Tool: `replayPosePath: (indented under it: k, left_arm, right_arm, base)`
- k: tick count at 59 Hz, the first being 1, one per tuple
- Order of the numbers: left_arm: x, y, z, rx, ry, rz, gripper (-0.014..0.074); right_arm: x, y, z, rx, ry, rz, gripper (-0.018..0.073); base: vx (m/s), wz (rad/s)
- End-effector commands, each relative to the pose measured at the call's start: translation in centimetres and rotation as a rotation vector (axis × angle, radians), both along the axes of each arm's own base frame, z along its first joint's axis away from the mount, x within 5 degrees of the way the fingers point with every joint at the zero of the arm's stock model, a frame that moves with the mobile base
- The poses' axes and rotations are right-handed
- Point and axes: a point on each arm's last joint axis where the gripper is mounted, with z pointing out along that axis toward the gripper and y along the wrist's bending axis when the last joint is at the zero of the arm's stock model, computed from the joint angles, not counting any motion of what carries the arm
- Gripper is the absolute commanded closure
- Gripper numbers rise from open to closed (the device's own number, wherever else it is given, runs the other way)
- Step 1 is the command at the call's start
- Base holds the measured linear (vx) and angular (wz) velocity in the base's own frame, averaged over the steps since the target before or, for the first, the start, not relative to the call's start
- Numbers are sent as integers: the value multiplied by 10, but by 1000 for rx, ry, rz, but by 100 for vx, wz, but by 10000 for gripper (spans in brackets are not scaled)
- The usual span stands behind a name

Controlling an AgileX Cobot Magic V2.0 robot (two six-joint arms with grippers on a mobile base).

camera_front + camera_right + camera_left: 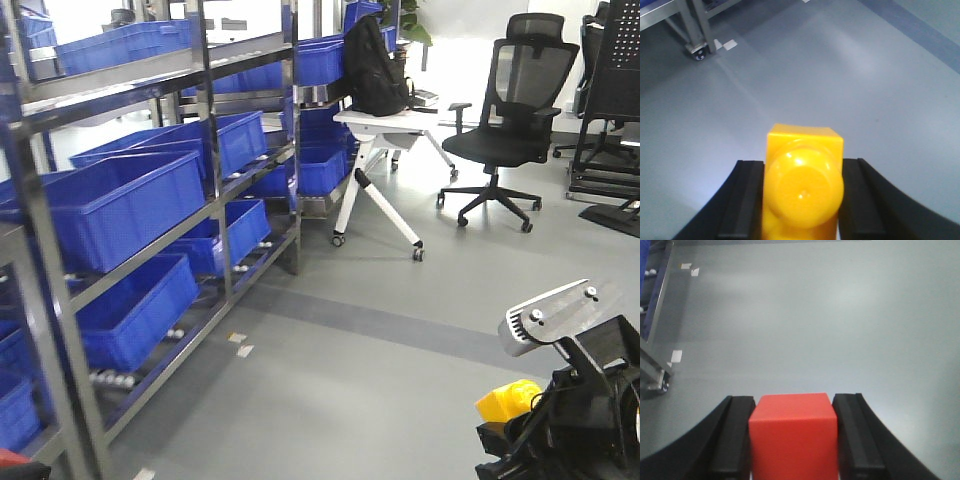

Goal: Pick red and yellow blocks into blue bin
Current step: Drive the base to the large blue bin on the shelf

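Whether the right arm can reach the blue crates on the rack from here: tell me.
Probably not. The right gripper, shut on the yellow block, sits at the front view's lower right, while the blue crates stand on the rack across open floor. Nothing blocks it; the gap looks too wide.

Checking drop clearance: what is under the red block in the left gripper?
Only grey floor shows beyond the red block, held in the left gripper. The spot directly beneath is hidden by the block.

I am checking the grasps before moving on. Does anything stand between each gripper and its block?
Nothing visible does. The left gripper is shut directly on the red block, and the right gripper on the yellow block.
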Motion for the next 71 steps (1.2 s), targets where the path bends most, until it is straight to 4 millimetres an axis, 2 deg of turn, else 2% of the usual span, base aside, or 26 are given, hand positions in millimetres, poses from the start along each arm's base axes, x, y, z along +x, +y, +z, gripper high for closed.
replayPosePath:
  k: [1,25,71]
  left_arm:
    - [2,-2,13,-53,-81,-1,380]
    - [2,-2,13,-53,-81,-1,380]
    - [2,-2,13,-53,-81,-1,380]
  right_arm:
    - [1,0,18,26,-110,8,318]
    - [2,0,18,27,-111,8,318]
    - [1,0,18,26,-110,8,318]
  base:
    - [46,-9]
    - [44,9]
    - [36,41]
